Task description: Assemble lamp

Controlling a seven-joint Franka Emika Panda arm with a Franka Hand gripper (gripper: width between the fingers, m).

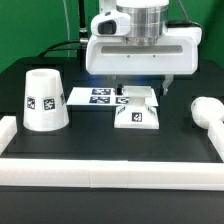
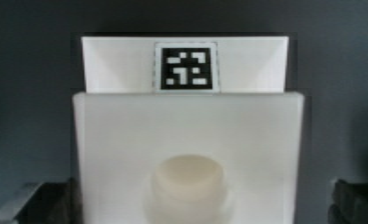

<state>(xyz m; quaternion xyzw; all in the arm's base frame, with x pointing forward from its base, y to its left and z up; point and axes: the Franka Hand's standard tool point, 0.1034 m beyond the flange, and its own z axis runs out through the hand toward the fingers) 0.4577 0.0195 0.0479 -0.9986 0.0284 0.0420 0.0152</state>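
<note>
White plastic pieces, three: one shade, one bulb, one base (fingers spread astride it).

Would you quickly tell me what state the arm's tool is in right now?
Tool: open, straddling the lamp base, with a gap showing at each side, so not clamped on it.

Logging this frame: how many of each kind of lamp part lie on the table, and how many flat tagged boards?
Lamp base: 1
Bulb: 1
Shade: 1
Marker board: 1
Total: 4
</note>
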